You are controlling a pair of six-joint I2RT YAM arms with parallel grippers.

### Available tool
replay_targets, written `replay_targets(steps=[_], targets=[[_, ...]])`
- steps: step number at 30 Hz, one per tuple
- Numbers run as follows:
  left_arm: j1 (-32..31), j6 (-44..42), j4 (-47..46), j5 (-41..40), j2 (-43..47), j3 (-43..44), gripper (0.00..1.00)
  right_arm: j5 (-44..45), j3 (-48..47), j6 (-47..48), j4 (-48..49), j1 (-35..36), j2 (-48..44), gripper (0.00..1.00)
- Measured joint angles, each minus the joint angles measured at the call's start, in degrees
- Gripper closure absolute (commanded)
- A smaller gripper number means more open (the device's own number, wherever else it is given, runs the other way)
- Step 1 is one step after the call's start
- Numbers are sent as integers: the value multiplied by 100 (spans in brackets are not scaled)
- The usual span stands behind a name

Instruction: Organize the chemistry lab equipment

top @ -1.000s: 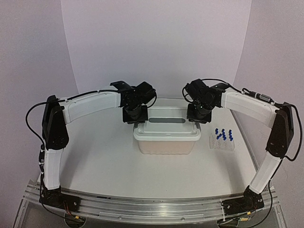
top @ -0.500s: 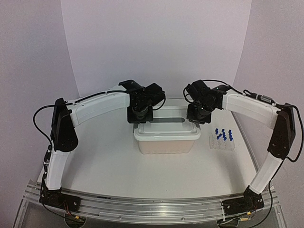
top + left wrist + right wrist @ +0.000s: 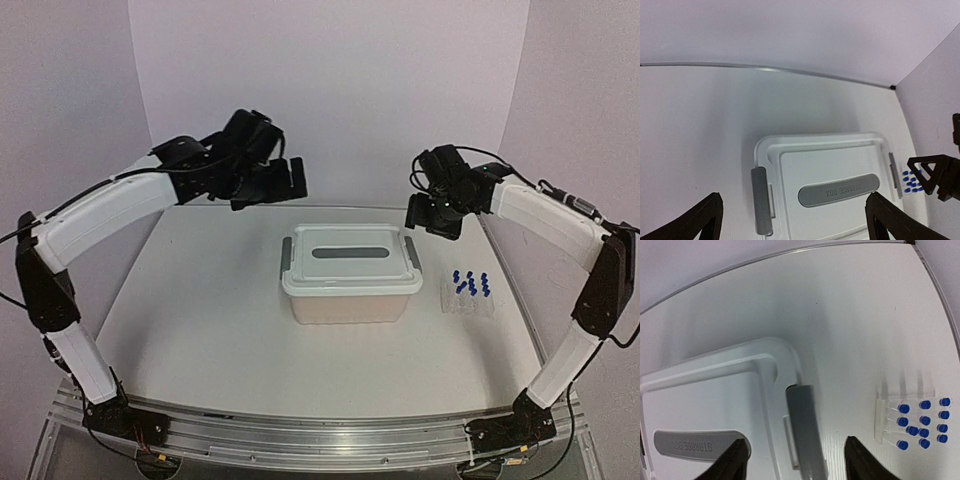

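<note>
Since the white lid (image 3: 350,273) is seated on the beige tub (image 3: 350,302) with a grey latch (image 3: 286,254) at each end, the step in hand is judged to be the lid's release, so that the clear tube rack (image 3: 470,305) can be stowed. Each latch is best taken from straight above by the arm on its side, and both are lifted together, so that the tub is not dragged across the bench (image 3: 200,320). The left gripper (image 3: 282,182) is held high, up and to the left of the tub, its jaws spread wide and empty. The right gripper (image 3: 433,218) is held above the tub's right end, its jaws parted and likewise empty. The rack, filled with blue-capped tubes (image 3: 468,285), is set on the bench just right of the tub, close under the right arm, where it could be knocked over
</note>
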State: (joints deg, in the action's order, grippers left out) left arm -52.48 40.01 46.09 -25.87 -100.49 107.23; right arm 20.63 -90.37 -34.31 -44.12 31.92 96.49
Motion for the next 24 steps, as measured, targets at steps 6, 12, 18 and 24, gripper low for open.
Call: replay_targets(steps=[6, 12, 18, 24], targets=[[1519, 48, -1030, 213, 1515, -2003, 0, 451, 514, 22, 75, -1124, -732, 2], [2913, 254, -1251, 461, 1890, -3790, 0, 1540, 1341, 46, 101, -1239, -1716, 2], [3032, 525, -960, 356, 2660, -4541, 0, 2299, 2213, -111, 85, -1239, -2870, 2], [3037, 696, -906, 209, 3553, -4782, 0, 2524, 2649, -233, 75, -1239, -3608, 4]])
